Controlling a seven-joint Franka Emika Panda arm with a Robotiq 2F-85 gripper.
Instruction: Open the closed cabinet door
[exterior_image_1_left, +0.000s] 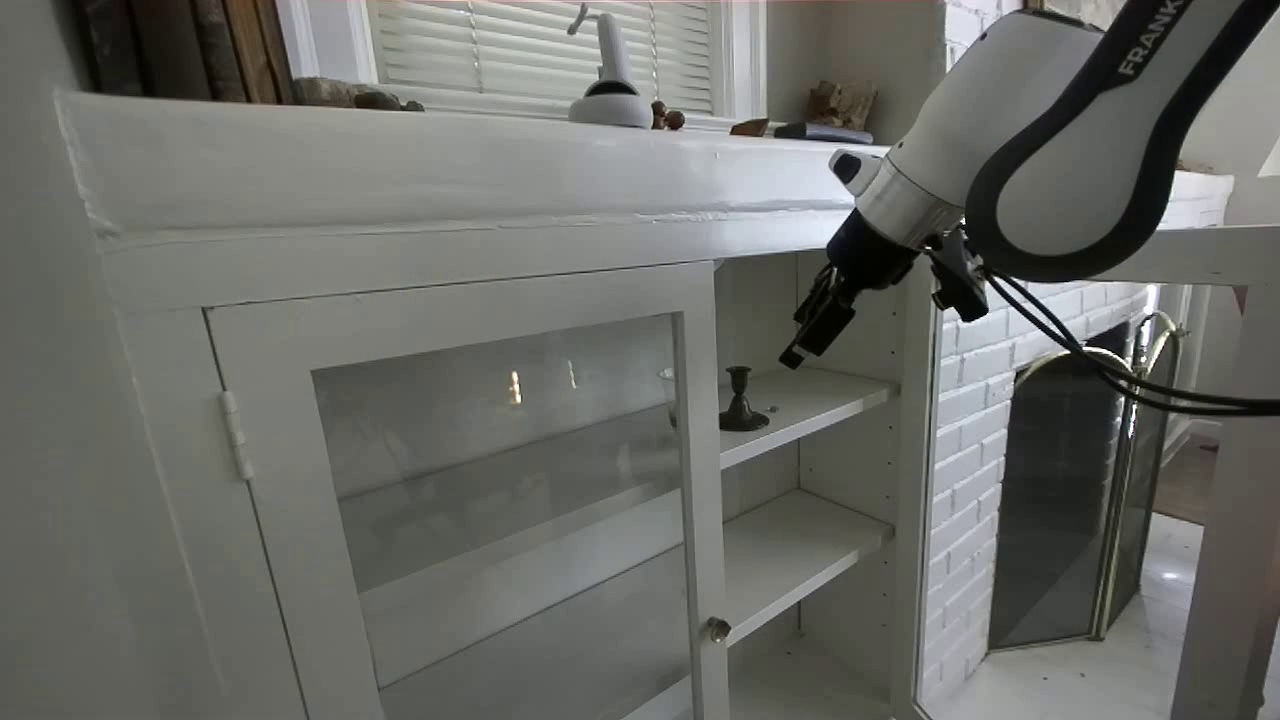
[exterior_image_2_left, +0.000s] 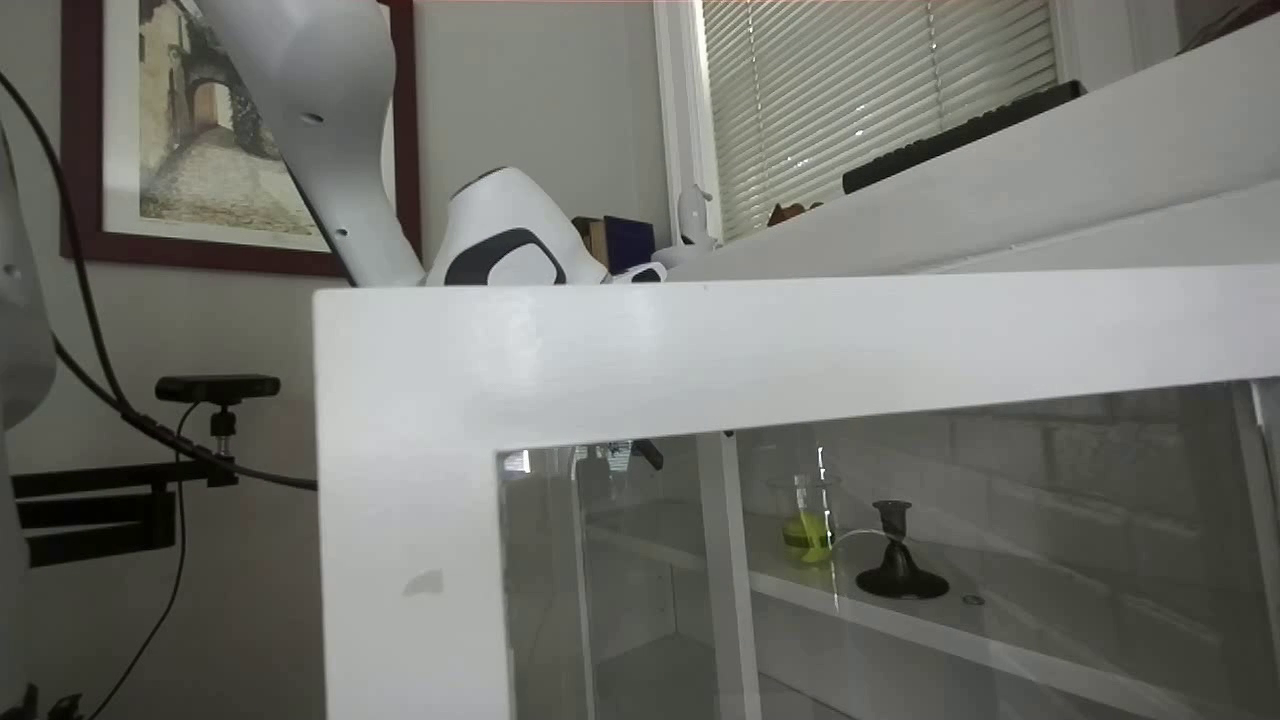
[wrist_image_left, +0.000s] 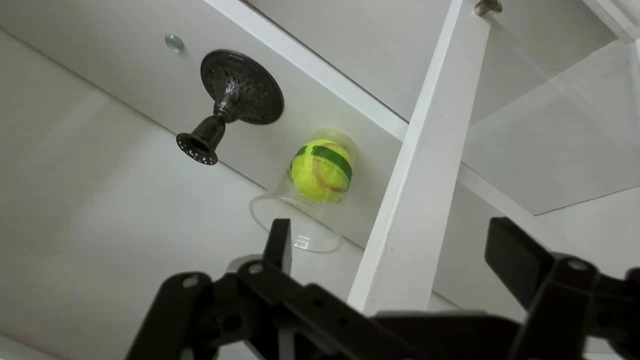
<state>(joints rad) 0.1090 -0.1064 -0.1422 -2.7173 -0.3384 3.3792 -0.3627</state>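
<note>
1. Leftmost in an exterior view, the white-framed cabinet door (exterior_image_1_left: 500, 500) appears closed, hinged along its left side, with a small round knob (exterior_image_1_left: 717, 630) on its right edge.
2. Just behind that edge, a clear cup (wrist_image_left: 332, 215) stands on a shelf (exterior_image_1_left: 830, 395) with a tennis ball (wrist_image_left: 321, 170) inside.
3. To its right on the same shelf are a dark candle holder (exterior_image_1_left: 742, 405), upright, and a small disc (wrist_image_left: 173, 43).
4. Next, the gripper (wrist_image_left: 392, 240) hangs above the knob and right of it, fingers (wrist_image_left: 278, 245) wide apart; in the wrist view the door's frame shows between them, though I cannot tell how near.
5. The arm (exterior_image_1_left: 960, 150) slants down from the upper right.
6. Farthest right, a second glass-paned door (exterior_image_1_left: 1235, 500) stands open, an arched fireplace screen (exterior_image_1_left: 1060, 500) visible through it.
</note>
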